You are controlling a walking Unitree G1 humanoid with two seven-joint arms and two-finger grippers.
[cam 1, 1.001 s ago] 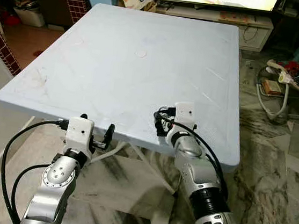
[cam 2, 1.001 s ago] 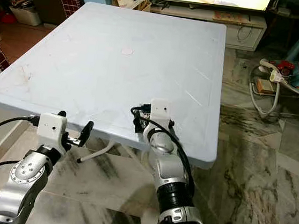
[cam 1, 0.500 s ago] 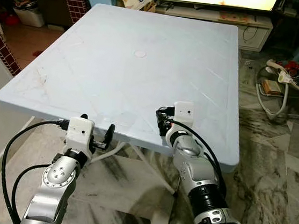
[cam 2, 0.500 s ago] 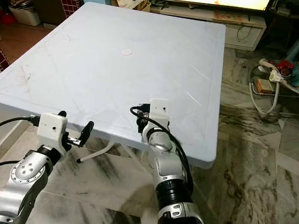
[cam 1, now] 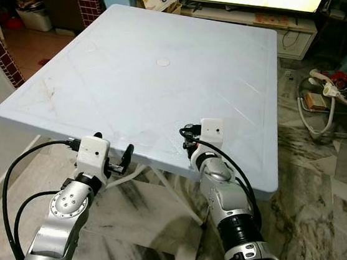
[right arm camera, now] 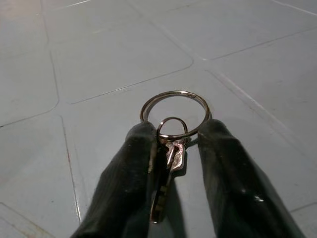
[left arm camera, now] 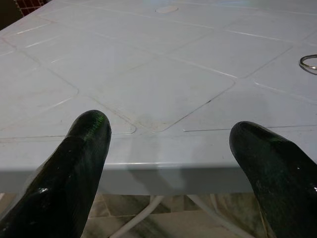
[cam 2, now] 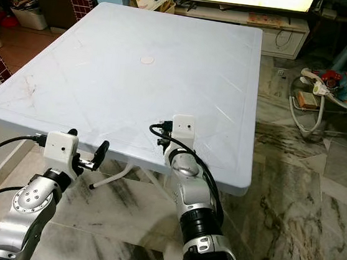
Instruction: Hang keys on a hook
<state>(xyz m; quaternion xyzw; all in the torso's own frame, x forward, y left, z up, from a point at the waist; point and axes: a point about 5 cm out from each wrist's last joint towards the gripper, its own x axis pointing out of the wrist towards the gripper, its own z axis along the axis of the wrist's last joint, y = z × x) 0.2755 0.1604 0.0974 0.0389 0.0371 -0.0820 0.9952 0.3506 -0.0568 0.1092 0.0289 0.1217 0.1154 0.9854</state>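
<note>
Marble-veined floor (cam 1: 315, 203) surrounds one pale blue plastic table (cam 1: 161, 72) with moulded panel lines. At lower left of the head views, the left gripper (cam 1: 124, 159) sits at the near table edge; its wrist view shows two glossy black fingers (left arm camera: 74, 163) spread apart. At centre, the right gripper (right arm camera: 171, 148) rests over the tabletop, its fingers parted around the keys (right arm camera: 166, 166). One round metal ring (right arm camera: 174, 114) projects beyond the fingertips.
</note>
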